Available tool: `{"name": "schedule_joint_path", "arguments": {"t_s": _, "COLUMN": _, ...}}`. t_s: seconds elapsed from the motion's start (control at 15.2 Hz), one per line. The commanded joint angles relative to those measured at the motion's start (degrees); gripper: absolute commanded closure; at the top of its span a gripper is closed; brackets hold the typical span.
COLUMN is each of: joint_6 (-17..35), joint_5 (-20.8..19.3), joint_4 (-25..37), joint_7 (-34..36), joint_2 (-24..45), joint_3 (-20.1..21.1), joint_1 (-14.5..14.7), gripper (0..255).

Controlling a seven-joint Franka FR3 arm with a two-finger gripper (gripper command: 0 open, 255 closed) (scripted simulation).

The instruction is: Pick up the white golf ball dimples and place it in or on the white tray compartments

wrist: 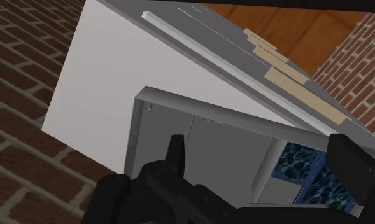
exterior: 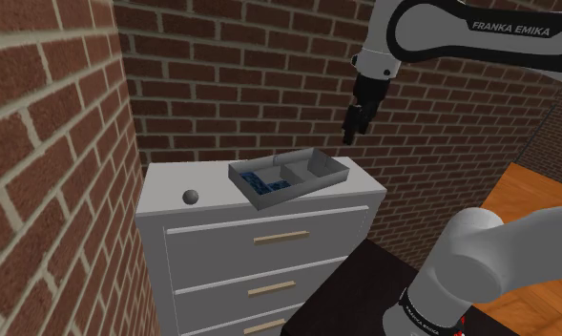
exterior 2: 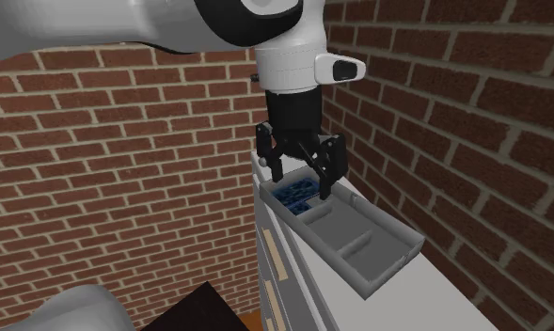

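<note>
Red-brown brick walls [exterior: 221, 67] close in behind the grey tray [exterior: 328, 178] and on the shoulder view's left of it. The white arm [exterior: 460, 36] comes in high above the tray from the shoulder view's right. Directly under the tray is a white chest of drawers [exterior: 269, 243] with tan handles [exterior: 281, 236]. The tray's front corner juts slightly past the top's front edge. The black stand [exterior: 364, 291] is below and to the shoulder view's right of the tray, with wooden floor [exterior: 536, 191] farther right.

The tray is split into compartments, and the one at its end holds a blue patterned fill [exterior: 261, 181]. The black jaws stand apart, clasping nothing. In the shoulder view they hang above the tray, off its right end. The second exterior view shows the two fingers astride the blue compartment [exterior 2: 296, 195] of the tray [exterior 2: 364, 252].

The golf ball [exterior: 191, 197], drawn grey, lies on the chest top well apart from the tray, on the shoulder view's left of it. The tray lies between ball and jaws.

The wrist view shows the tray's rim [wrist: 198, 108], an inner divider and the blue fill [wrist: 304, 168] between the fingers [wrist: 174, 151]. The drawer handles [wrist: 288, 77] lie beyond the tray.
</note>
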Motion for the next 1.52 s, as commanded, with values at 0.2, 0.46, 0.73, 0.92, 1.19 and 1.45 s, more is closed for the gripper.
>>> {"name": "schedule_joint_path", "arguments": {"t_s": 0.2, "joint_6": 3.48, "joint_5": 1.51, "joint_4": -0.13, "joint_7": 2.91, "joint_2": 3.16, "joint_3": 2.7, "joint_1": 1.15, "gripper": 0}}
{"name": "schedule_joint_path", "arguments": {"t_s": 0.46, "joint_6": 8.0, "joint_5": 3.03, "joint_4": 0.64, "joint_7": 6.72, "joint_2": 8.14, "joint_3": 6.27, "joint_1": 2.49, "gripper": 0}}
{"name": "schedule_joint_path", "arguments": {"t_s": 0.73, "joint_6": 12.24, "joint_5": 3.82, "joint_4": 2.49, "joint_7": 10.52, "joint_2": 13.89, "joint_3": 9.79, "joint_1": 3.59, "gripper": 0}}
{"name": "schedule_joint_path", "arguments": {"t_s": 0.92, "joint_6": 15.13, "joint_5": 3.84, "joint_4": 4.59, "joint_7": 13.43, "joint_2": 18.63, "joint_3": 12.4, "joint_1": 4.22, "gripper": 0}}
{"name": "schedule_joint_path", "arguments": {"t_s": 1.19, "joint_6": 18.43, "joint_5": 2.94, "joint_4": 8.32, "joint_7": 17.5, "joint_2": 25.48, "joint_3": 15.81, "joint_1": 4.9, "gripper": 0}}
{"name": "schedule_joint_path", "arguments": {"t_s": 1.45, "joint_6": 20.94, "joint_5": 0.85, "joint_4": 13.15, "joint_7": 21.86, "joint_2": 32.88, "joint_3": 18.96, "joint_1": 5.61, "gripper": 0}}
